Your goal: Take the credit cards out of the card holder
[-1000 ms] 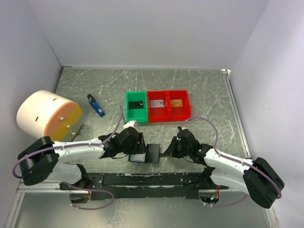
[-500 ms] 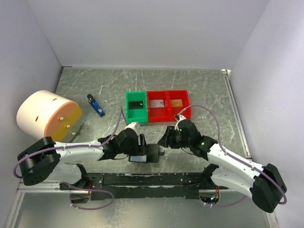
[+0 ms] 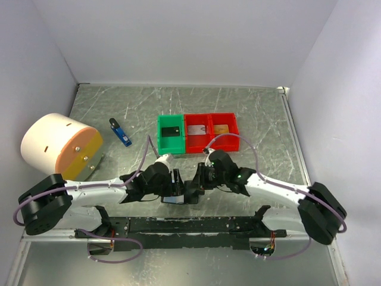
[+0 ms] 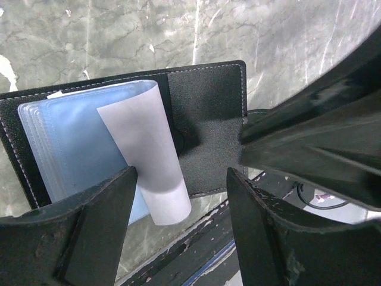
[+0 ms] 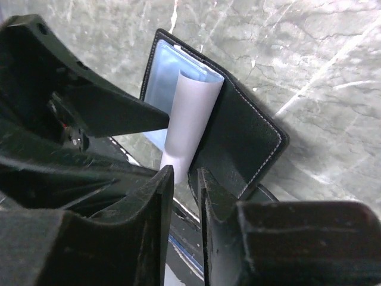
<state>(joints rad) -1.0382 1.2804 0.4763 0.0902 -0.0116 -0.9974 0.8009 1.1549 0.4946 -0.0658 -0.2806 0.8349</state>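
The black card holder [image 3: 191, 190] lies open near the table's front edge, between my two grippers. Its pale blue sleeves [image 4: 71, 137] fan out, and one whitish leaf [image 4: 146, 155] curls up. My left gripper [image 4: 181, 179] stands open over the sleeves and touches the curled leaf with one finger. My right gripper [image 5: 186, 173] hangs over the holder [image 5: 244, 131]; its jaws stand a narrow slit apart at the end of the curled leaf [image 5: 190, 119], and I cannot make out whether they pinch it. A black credit card [image 3: 171, 132], a silvery one [image 3: 196, 129] and an orange-gold one [image 3: 221, 129] lie in the bins.
A green bin [image 3: 159, 136] and two red bins [image 3: 238, 136] stand in a row behind the holder. A blue and black stick [image 3: 121, 132] lies at the left. A big white and orange drum [image 3: 59, 145] fills the left side. A black rail [image 3: 178, 225] runs along the front edge.
My right gripper left the holder's right side, swung up and left, and now hangs over the holder; its jaws widened. The left gripper has hardly moved.
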